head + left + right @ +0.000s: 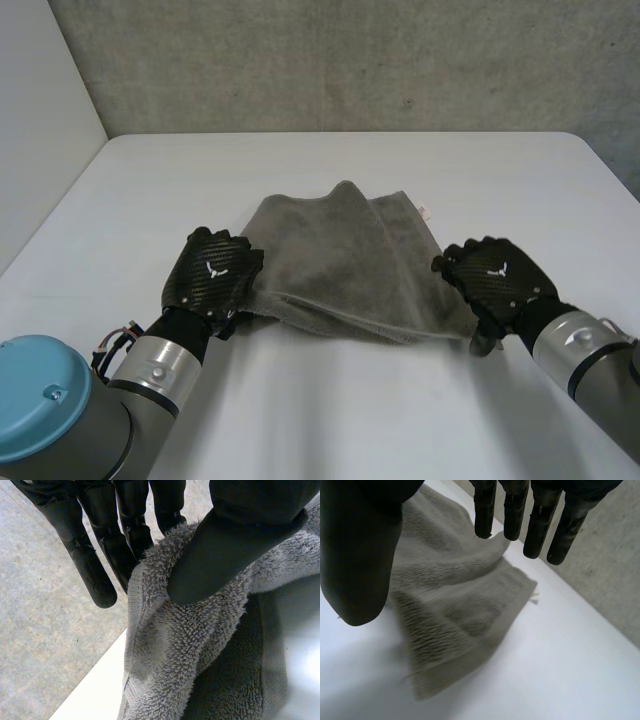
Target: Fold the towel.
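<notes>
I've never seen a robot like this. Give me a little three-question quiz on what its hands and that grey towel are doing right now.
1. True or false: the left hand pinches the towel between thumb and fingers.
2. Which hand has straight fingers holding nothing? A. left hand B. right hand
3. Fill in: the towel lies on a white ____.
Key: 1 true; 2 B; 3 table.
</notes>
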Tool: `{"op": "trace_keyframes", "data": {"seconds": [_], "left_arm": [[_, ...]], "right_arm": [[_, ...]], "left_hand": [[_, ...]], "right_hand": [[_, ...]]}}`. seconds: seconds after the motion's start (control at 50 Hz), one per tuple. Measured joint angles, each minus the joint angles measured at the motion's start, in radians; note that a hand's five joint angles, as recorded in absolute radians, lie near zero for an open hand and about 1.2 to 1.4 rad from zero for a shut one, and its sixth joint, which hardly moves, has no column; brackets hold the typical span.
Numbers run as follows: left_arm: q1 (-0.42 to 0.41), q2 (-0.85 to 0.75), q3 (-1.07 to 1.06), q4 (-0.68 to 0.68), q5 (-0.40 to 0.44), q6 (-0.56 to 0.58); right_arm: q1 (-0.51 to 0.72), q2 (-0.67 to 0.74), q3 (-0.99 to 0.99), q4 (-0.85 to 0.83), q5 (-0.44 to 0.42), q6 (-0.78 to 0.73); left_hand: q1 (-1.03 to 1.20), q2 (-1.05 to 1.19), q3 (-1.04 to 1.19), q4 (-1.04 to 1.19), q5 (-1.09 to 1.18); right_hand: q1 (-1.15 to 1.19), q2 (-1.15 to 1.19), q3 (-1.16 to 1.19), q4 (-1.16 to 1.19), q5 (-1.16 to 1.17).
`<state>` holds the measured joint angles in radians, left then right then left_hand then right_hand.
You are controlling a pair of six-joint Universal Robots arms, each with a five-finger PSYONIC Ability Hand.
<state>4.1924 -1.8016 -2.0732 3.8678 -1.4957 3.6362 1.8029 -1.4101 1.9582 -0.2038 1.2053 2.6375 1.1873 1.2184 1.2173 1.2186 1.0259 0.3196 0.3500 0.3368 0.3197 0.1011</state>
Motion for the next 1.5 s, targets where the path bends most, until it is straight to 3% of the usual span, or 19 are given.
{"op": "trace_keyframes", "data": {"seconds": [0.14,0.22,0.32,0.38,0.54,0.64,0.74,0.94,1.1,1.32,1.5], "left_arm": [[0.001,-0.002,-0.001,0.001,0.000,0.001],[0.001,-0.002,-0.001,0.001,0.000,0.000],[0.001,-0.007,-0.002,0.001,0.000,0.000],[0.001,-0.010,-0.002,0.002,0.000,0.000],[0.003,-0.024,0.001,0.015,-0.001,-0.002],[0.022,-0.044,0.002,0.056,-0.002,-0.004],[0.056,-0.063,0.008,0.079,0.000,-0.005],[0.124,-0.075,0.028,0.058,0.018,-0.020],[0.165,-0.081,0.052,0.014,0.090,-0.031],[0.263,-0.122,0.169,-0.134,0.180,-0.067],[0.309,-0.236,0.496,-0.459,0.251,-0.273]], "right_arm": [[0.017,0.028,0.036,-0.018,-0.002,0.128],[0.030,0.085,0.026,-0.050,0.002,0.164],[0.037,0.162,-0.012,-0.098,0.016,0.173],[0.034,0.178,-0.030,-0.113,0.023,0.171],[-0.034,0.118,-0.038,-0.134,0.039,0.166],[-0.145,0.044,-0.007,-0.153,0.031,0.166],[-0.213,0.016,0.002,-0.166,0.012,0.166],[-0.250,0.026,-0.015,-0.168,0.000,0.164],[-0.250,0.032,-0.017,-0.167,0.000,0.164],[-0.248,0.033,-0.016,-0.167,-0.001,0.164],[-0.247,0.043,-0.015,-0.167,-0.001,0.165]], "left_hand": [[0.000,0.000,0.000,0.000,0.000],[0.000,0.000,0.000,0.000,0.000],[0.000,0.000,0.000,0.000,0.000],[0.000,0.000,0.000,0.000,0.000],[-0.001,-0.032,-0.031,-0.030,-0.006],[-0.421,-0.452,-0.450,-0.452,-0.428],[-0.574,-0.608,-0.607,-0.605,-0.592],[-0.612,-0.644,-0.641,-0.643,-0.631],[-0.612,-0.644,-0.642,-0.644,-0.631],[-0.612,-0.645,-0.642,-0.645,-0.632],[-0.612,-0.645,-0.642,-0.645,-0.631]], "right_hand": [[0.001,0.000,0.000,0.000,0.018],[0.131,0.098,0.110,0.130,0.189],[0.784,0.760,0.765,0.762,0.812],[1.014,0.978,0.978,1.001,1.053],[1.020,0.986,0.987,1.018,1.067],[1.020,0.986,0.987,1.018,1.067],[1.020,0.986,0.987,1.018,1.067],[1.020,0.986,0.987,1.018,1.067],[1.020,0.986,0.987,1.018,1.067],[1.020,0.986,0.987,1.018,1.067],[1.020,0.986,0.987,1.018,1.068]]}}
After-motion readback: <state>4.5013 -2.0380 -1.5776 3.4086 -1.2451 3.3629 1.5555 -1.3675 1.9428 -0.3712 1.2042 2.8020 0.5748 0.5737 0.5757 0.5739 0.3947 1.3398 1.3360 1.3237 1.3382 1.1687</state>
